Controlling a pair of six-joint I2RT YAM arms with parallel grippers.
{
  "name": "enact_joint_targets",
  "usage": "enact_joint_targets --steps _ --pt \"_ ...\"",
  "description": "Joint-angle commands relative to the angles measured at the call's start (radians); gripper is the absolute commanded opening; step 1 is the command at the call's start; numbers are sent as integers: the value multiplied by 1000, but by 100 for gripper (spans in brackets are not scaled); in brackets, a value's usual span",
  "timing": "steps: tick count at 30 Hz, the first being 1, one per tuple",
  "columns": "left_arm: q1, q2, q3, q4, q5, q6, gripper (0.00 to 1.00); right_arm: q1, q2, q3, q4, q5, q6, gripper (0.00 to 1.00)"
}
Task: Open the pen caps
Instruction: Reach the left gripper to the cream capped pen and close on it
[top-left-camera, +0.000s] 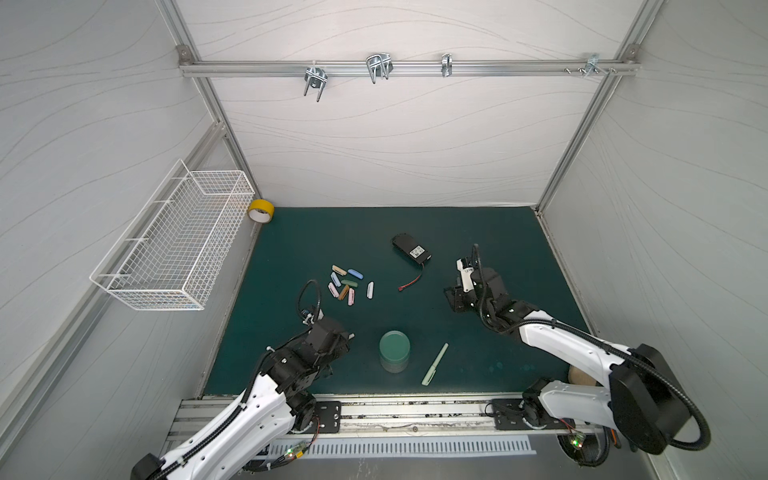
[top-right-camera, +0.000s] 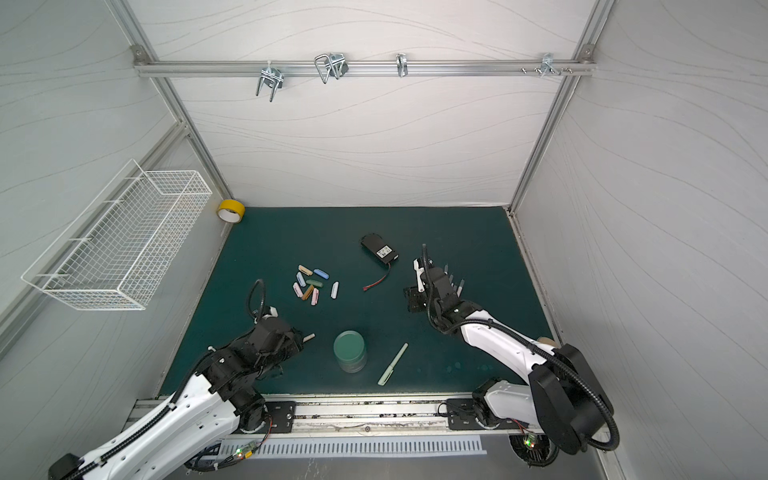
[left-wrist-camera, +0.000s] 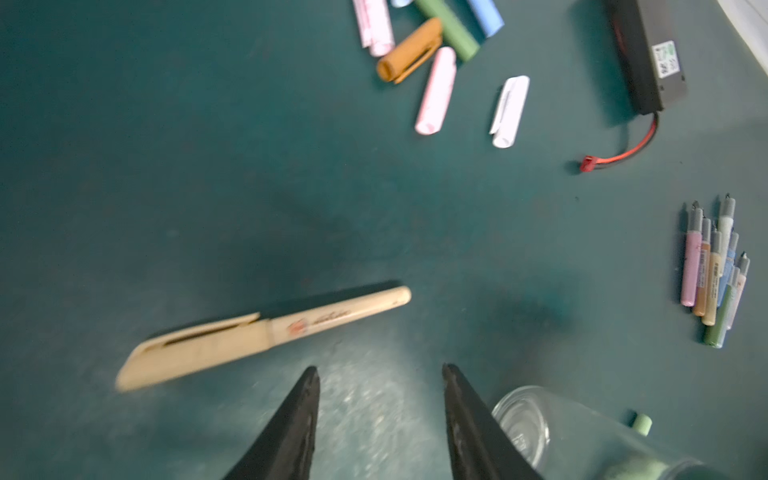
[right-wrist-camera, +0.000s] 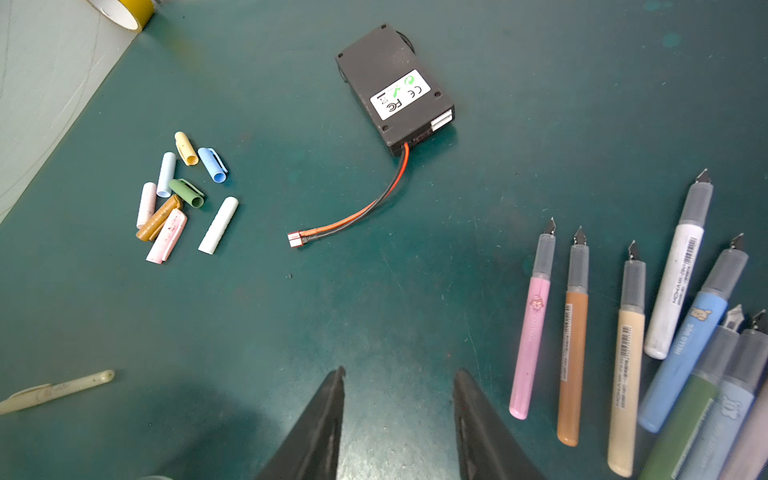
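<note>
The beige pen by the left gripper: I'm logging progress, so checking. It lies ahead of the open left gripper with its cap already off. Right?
Not quite. The beige pen does lie ahead of the open left gripper, but its cap is still on, covering one end; the left wrist view shows it.

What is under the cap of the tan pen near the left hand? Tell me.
The tan cap sits closed on the tan pen, so only the barrel shows beyond it; whatever tip lies under it is covered.
</note>
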Motion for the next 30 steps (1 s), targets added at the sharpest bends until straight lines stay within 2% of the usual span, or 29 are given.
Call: enact_joint_targets --steps 1,7,11,15,23,27,30 --pt "-4 -64 -16 -146 -34 -91 49 6 4 9 18 -17 0 45" --pt "-3 -56 -19 -184 -50 -112 50 7 5 9 21 -18 0 45" --pt "-3 40 -24 -130 -42 -108 57 4 6 10 19 -17 -1 45" --pt "-4 139 -17 -90 -57 -99 59 2 2 6 21 -16 0 45" --pt "31 213 -5 -34 -122 -54 62 -1 -8 2 21 -35 10 45" --pt "119 240 -41 83 -9 6 63 -7 -19 -4 21 -42 12 45" --pt "131 264 -52 124 -4 9 63 -13 -23 -7 23 -46 14 45"
